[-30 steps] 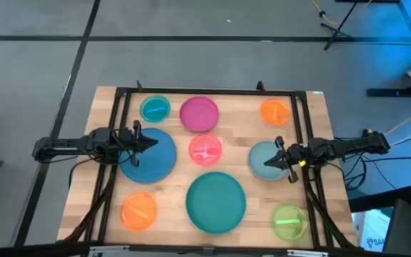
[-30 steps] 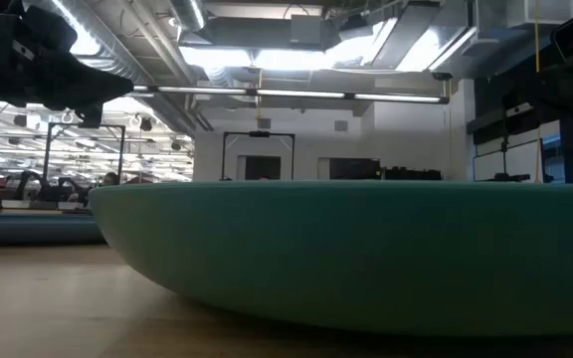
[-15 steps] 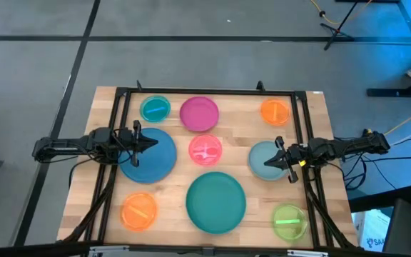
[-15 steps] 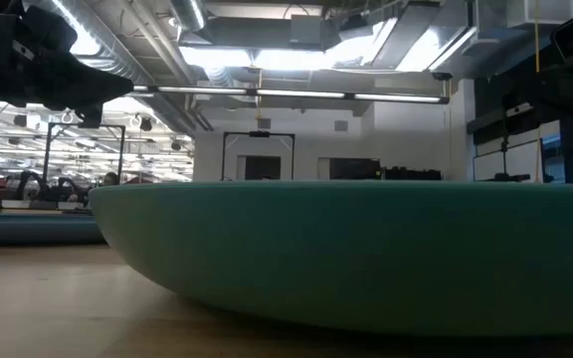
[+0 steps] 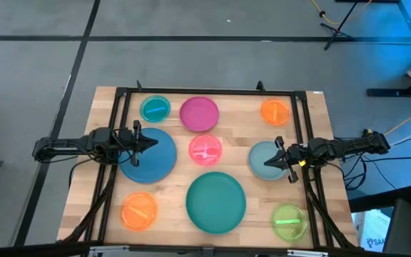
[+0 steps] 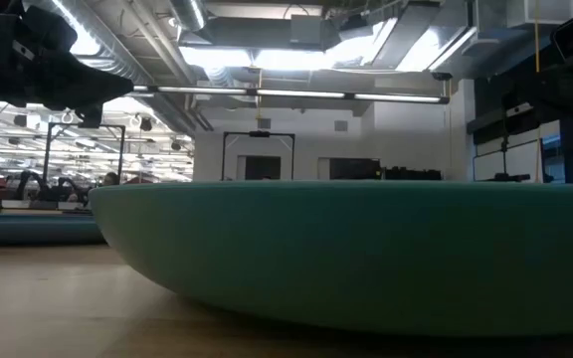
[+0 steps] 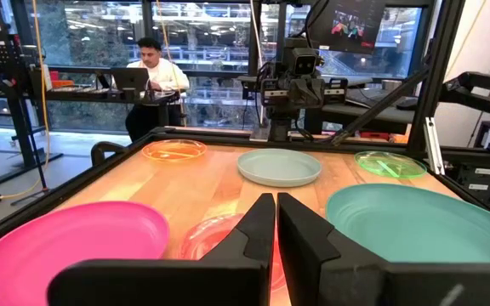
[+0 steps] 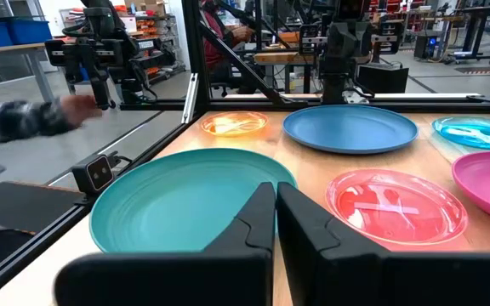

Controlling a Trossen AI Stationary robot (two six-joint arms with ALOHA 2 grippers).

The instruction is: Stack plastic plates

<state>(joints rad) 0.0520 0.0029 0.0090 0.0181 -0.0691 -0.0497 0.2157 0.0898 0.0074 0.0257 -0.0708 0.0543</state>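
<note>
Nine plastic plates lie singly on the wooden table. A large blue plate (image 5: 150, 154) is at the left and a large teal plate (image 5: 215, 202) at the near middle. A small teal plate (image 5: 155, 108), a magenta plate (image 5: 199, 113) and an orange plate (image 5: 275, 111) stand along the far side. A pink plate (image 5: 205, 149) is in the centre, a grey-blue plate (image 5: 265, 158) at the right, an orange plate (image 5: 139, 211) near left, a lime plate (image 5: 289, 220) near right. My left gripper (image 5: 154, 143) is shut and empty above the blue plate. My right gripper (image 5: 267, 162) is shut and empty above the grey-blue plate.
A black frame (image 5: 212, 91) runs around the table's far side and both ends. Bare wood shows between the plates. The large teal plate's wall (image 6: 366, 259) fills the low view. In the wrist views, people sit and move in the room beyond the table.
</note>
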